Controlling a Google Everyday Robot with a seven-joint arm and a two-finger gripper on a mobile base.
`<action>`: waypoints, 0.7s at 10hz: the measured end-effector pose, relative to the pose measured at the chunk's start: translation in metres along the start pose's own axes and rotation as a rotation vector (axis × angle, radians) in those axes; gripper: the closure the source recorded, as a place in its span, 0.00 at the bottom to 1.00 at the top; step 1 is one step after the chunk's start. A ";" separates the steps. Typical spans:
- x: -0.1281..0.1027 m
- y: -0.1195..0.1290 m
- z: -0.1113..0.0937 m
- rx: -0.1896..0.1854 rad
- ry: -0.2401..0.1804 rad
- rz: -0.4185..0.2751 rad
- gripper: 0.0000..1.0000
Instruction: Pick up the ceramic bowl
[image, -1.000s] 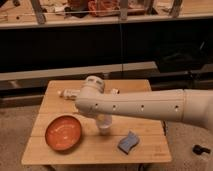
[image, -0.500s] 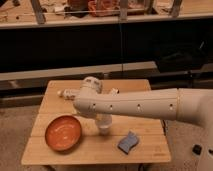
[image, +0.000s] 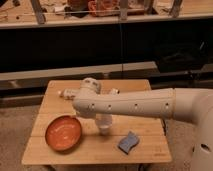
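The bowl (image: 63, 133), orange-red and shallow, sits upright on the table (image: 150, 100) toward its 8 o'clock corner, close to the near edge. Nothing touches it.

The white arm (image: 135, 104) comes in from 3 o'clock and crosses over the middle of the table, ending in a rounded joint above the far-left part. From that joint a small pale piece sticks out toward 9 o'clock; this appears to be part of the arm (image: 66, 92). It lies at about 12 o'clock from the bowl and well apart from it. Whether the claw is released or clenched, I cannot tell; it is holding nothing that can be seen.

The small white claw hangs just under the arm, at 3 o'clock from the bowl and near it without touching. A blue-grey pad (image: 129, 142) lies at 4 o'clock from the claw, near the front edge.
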 end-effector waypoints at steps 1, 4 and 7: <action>0.000 0.000 0.003 0.000 -0.002 -0.017 0.20; 0.001 -0.001 0.010 -0.001 -0.007 -0.054 0.20; 0.001 -0.003 0.017 -0.001 -0.015 -0.100 0.20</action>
